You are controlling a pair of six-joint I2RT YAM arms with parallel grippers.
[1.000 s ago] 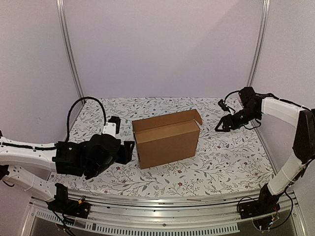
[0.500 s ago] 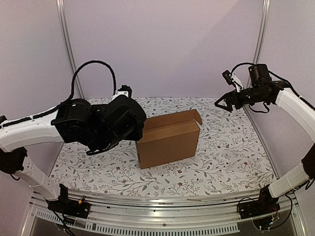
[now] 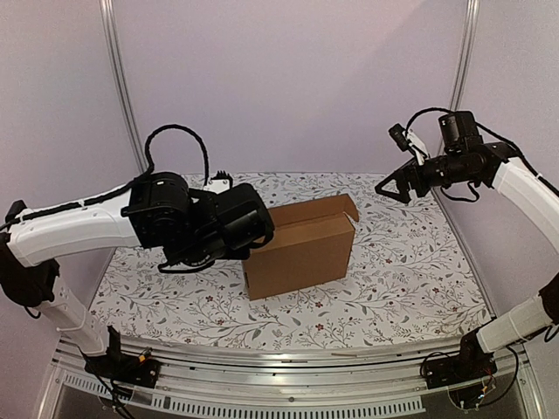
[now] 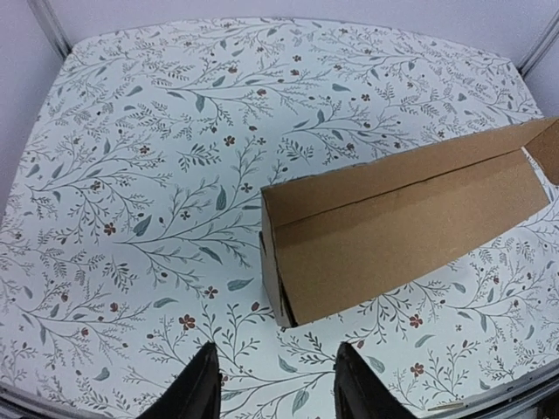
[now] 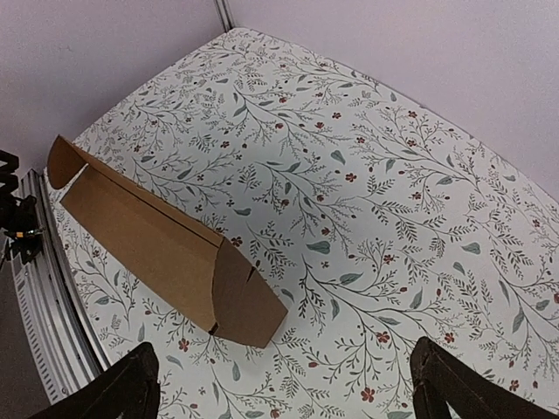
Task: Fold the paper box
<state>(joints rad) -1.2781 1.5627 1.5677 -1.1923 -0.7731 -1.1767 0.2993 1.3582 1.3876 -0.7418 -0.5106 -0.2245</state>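
The paper box [image 3: 301,246], plain brown cardboard, stands on a long side in the middle of the table, its top open with a lid flap and a small end tab raised at the back right. My left arm [image 3: 205,229] hovers just left of the box. In the left wrist view my left gripper [image 4: 276,394] is open above the cloth, with nothing between its fingers and the box's near corner [image 4: 288,314] just ahead. High at the back right, my right gripper [image 3: 389,187] is spread wide and empty. From there the box [image 5: 144,236] lies far below, one end flap [image 5: 249,301] sticking out.
A floral cloth [image 3: 393,288] covers the table. Aluminium posts [image 3: 122,87] [image 3: 461,70] and pale walls close in the back and sides. A metal rail [image 3: 288,362] runs along the near edge. The left arm's black cable [image 3: 179,135] loops above it.
My left arm has risen a little beside the box's left end. My right arm has risen higher and its jaws have spread wider. The box has not moved.
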